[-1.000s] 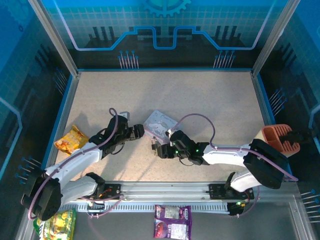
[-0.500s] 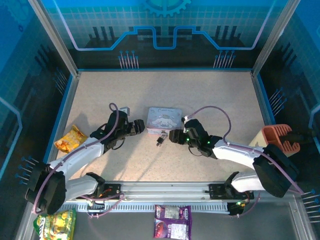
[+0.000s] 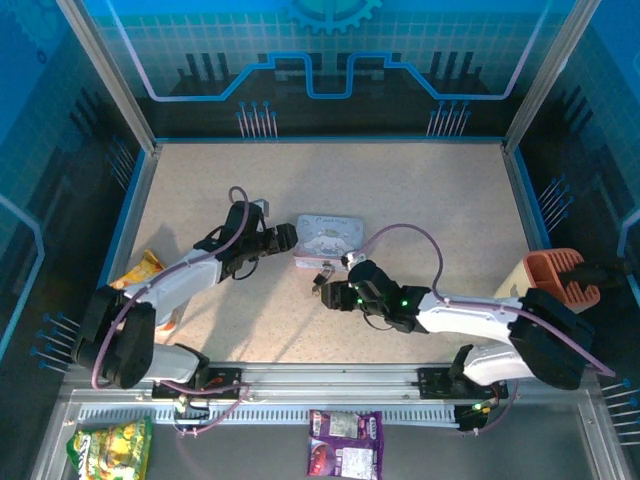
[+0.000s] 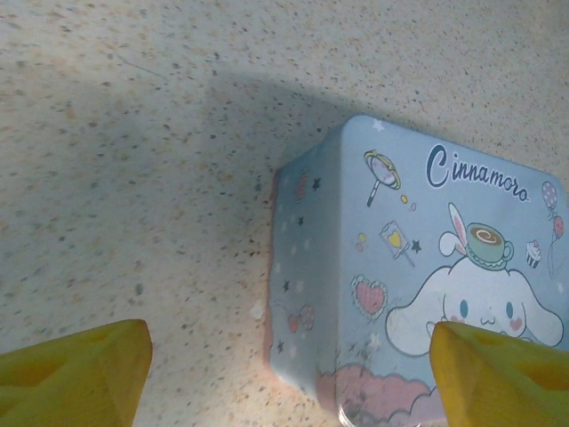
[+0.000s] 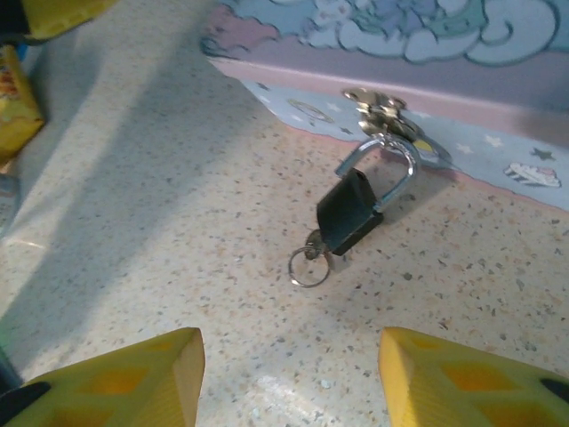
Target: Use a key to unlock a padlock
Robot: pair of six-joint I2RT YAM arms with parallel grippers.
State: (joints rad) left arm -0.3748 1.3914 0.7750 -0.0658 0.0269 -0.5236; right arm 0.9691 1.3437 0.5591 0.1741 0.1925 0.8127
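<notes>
writing: the tin (image 4: 418,267) carries the script "cinnamoro" along its upper right. below it is a printed white long-eared cartoon animal with a cup on its head, among hearts and stars. the print on the snack packets is too small to read.

count: one tin, one padlock (image 5: 349,213), one key (image 5: 313,244) with one wire ring (image 5: 308,267), three snack packets and two grippers. the packets are an orange one (image 3: 140,272) at the left edge of the table (image 3: 400,190), a green-yellow one (image 3: 110,450) at lower left, and a purple one (image 3: 345,440) at bottom centre.

task items: in the top view the padlock lies at frame centre, just below the tin. in the right wrist view its silvery shackle (image 5: 396,169) hooks through the tin's metal clasp (image 5: 382,107). the shackle's left leg appears to stand clear of the dark body. the key sits at the body's lower end, ring resting on the table.

left gripper (image 4: 284,382): jaws wide, yellow fingertips (image 4: 76,378) in the two lower corners, nothing held. the tin's near corner lies between them; contact cannot be judged.

right gripper (image 5: 289,378): jaws about half apart, holding nothing. it is near the padlock but apart from it, with bare table between.
</notes>
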